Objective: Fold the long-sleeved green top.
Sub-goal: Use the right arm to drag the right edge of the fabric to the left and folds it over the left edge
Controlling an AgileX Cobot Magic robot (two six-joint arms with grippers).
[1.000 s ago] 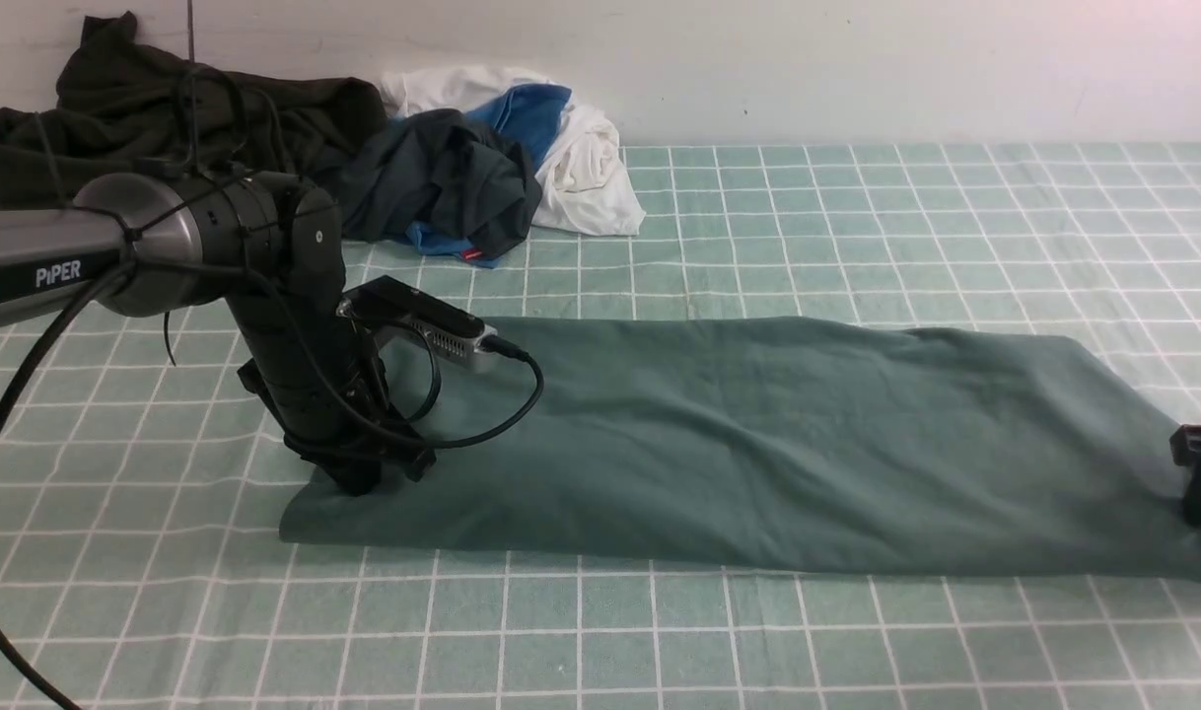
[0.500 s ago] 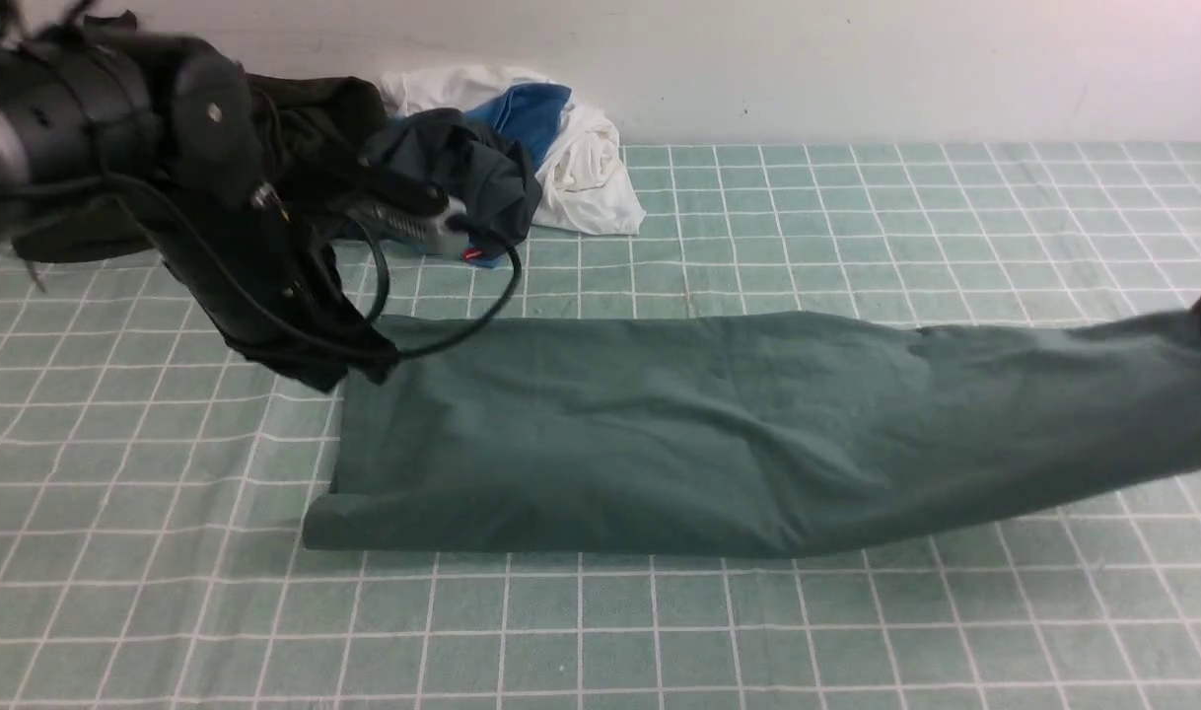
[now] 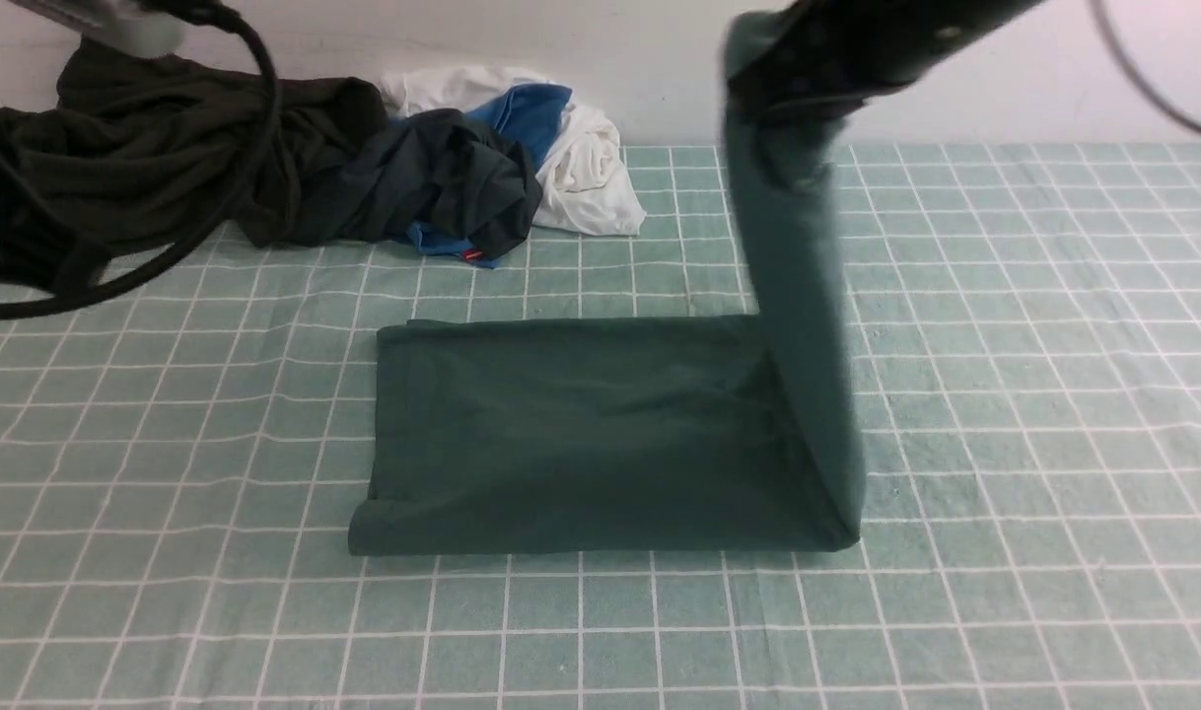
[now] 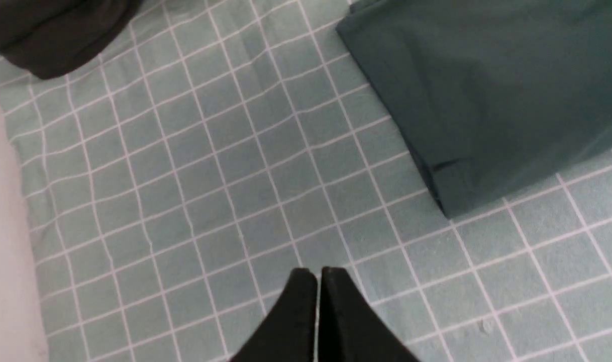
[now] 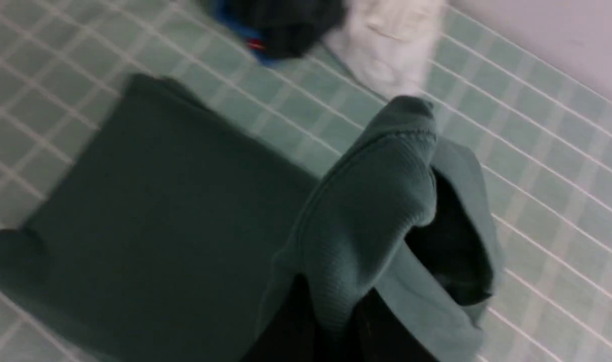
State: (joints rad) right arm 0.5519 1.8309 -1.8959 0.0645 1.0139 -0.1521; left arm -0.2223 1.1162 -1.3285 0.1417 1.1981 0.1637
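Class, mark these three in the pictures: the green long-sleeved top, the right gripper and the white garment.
green long-sleeved top (image 3: 581, 434), front view, middle of the flat part lying down.
right gripper (image 5: 336, 322), right wrist view, midway between its fingertips.
white garment (image 3: 586, 173), front view, its bunched right end.

Lighting even, diffuse; shadows faint. Right wrist view motion-blurred; front view sharp save the right arm.

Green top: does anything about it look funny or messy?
One end of the green top stands straight up off the checked sheet, pinched in the right claw, while the rest lies flat. It looks odd but seems a fold half done. Other clothes lie crumpled by the wall.
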